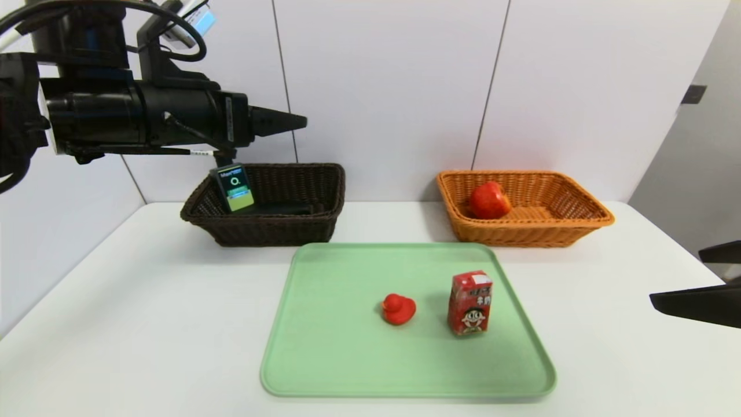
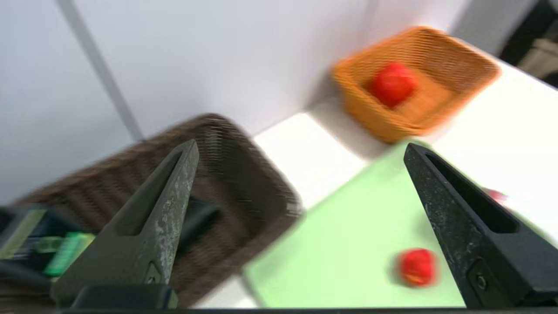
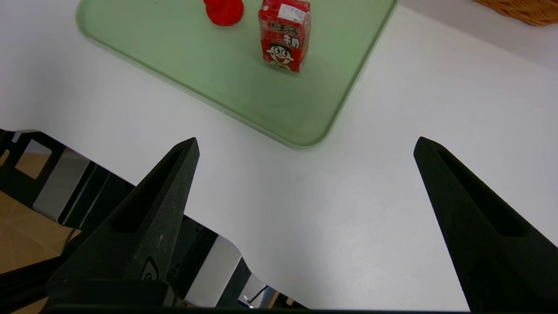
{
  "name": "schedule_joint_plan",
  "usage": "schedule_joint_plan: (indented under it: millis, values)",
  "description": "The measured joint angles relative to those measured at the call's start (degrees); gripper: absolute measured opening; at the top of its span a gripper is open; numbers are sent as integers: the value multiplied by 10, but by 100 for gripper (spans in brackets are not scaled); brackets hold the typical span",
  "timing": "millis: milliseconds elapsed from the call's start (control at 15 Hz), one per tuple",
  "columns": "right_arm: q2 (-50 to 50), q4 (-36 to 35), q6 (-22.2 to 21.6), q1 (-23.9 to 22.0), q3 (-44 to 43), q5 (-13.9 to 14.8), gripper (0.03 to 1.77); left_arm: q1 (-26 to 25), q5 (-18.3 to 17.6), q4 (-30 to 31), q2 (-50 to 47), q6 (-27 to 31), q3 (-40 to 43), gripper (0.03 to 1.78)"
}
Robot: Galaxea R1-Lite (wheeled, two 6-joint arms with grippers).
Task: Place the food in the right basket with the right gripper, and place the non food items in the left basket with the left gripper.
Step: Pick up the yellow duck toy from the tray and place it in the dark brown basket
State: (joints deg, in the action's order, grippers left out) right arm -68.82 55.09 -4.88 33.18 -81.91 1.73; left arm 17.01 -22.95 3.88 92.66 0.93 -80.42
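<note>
My left gripper (image 1: 298, 123) hovers open and empty above the left basket (image 1: 272, 231), which is dark brown. Inside it a dark box (image 1: 234, 186) with a green label leans against the wall beside a black pouch (image 1: 278, 207). The apple (image 1: 489, 200) lies in the orange right basket (image 1: 579, 223). On the green tray (image 1: 324, 347) sit a small red duck (image 1: 398, 308) and, to its right, an upright red drink carton (image 1: 470, 302). My right gripper (image 1: 677, 275) waits open at the table's right edge, well short of the carton (image 3: 285, 35).
Both baskets stand against the white back wall, with a gap of table between them. The white table (image 1: 116, 301) spreads around the tray. Its front edge and the robot's frame (image 3: 109, 196) show below my right gripper.
</note>
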Motion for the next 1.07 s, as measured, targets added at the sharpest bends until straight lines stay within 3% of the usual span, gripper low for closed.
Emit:
schedule_joint_plan:
  millis: [333,800,933,1067]
  values:
    - [1,-12,-2,0,1,-1,170,103,5,-6,-40,-62,63,168]
    - [1,-13,-3,0,1,-1,170,199,20,-7,-30,-60,155,169]
    - [1,-13,-3,0,3,-1,170,215,35,-11,-9,-45,159,169]
    - [2,-13,-3,0,9,-1,170,223,36,-25,13,19,160,169]
